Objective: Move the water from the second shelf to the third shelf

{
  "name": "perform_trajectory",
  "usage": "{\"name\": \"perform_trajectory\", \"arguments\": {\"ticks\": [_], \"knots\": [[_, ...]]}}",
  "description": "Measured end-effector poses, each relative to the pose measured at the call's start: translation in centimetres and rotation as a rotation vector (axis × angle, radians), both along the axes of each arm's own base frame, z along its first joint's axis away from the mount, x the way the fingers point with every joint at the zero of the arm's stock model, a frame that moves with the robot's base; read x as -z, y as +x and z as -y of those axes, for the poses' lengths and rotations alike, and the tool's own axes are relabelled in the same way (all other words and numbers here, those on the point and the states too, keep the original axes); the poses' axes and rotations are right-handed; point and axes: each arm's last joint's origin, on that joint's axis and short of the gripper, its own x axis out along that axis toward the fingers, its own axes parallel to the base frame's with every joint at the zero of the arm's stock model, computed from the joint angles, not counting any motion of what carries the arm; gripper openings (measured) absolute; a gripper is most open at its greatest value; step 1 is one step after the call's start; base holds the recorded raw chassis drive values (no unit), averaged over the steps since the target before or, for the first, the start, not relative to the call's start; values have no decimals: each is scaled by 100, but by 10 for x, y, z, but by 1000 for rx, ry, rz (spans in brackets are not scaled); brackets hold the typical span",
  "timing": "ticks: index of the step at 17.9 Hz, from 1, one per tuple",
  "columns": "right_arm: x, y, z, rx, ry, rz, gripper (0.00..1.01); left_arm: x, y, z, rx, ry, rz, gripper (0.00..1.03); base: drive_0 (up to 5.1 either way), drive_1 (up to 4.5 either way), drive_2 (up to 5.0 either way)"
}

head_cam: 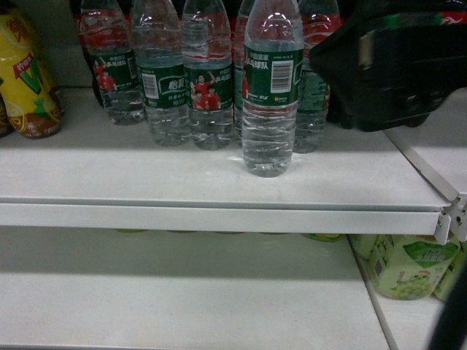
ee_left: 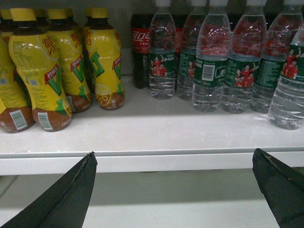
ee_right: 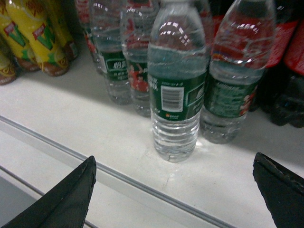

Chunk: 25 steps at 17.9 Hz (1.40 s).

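Note:
Several water bottles with dark green labels stand on the upper white shelf (head_cam: 146, 182). One water bottle (head_cam: 271, 87) stands alone in front of the row, nearest the shelf edge. In the right wrist view this water bottle (ee_right: 176, 90) is upright just beyond my right gripper (ee_right: 174, 159), which is open and holds nothing. The right arm's black body (head_cam: 394, 65) hangs beside the bottle at its right. My left gripper (ee_left: 173, 159) is open and empty, level with the shelf's front lip (ee_left: 152, 161), left of the water row (ee_left: 209, 71).
Yellow tea bottles (ee_left: 52, 71) fill the shelf's left side, and red-labelled cola bottles (ee_left: 140, 47) stand behind the water. Below lies a lower white shelf (head_cam: 182, 299) with green bottles (head_cam: 412, 266) at its right. A shelf bracket (head_cam: 452, 215) juts out at the right.

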Motion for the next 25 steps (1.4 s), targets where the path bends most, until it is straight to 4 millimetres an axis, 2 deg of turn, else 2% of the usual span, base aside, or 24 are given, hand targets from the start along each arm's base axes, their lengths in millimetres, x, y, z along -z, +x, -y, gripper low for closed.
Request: {"name": "perform_trajectory", "arguments": {"ticks": [3, 9, 13, 20, 25], "knots": [[17, 15, -26, -46, -29, -54, 98, 0, 0, 0, 0, 0, 0, 98, 0, 0, 0], [16, 46, -55, -46, 43, -55, 98, 0, 0, 0, 0, 0, 0, 98, 0, 0, 0], [8, 68, -65, 36, 78, -47, 98, 0, 0, 0, 0, 0, 0, 98, 0, 0, 0], [6, 101, -74, 144, 74, -49, 98, 0, 0, 0, 0, 0, 0, 98, 0, 0, 0], [16, 107, -77, 163, 89, -29, 98, 0, 0, 0, 0, 0, 0, 98, 0, 0, 0]]}}
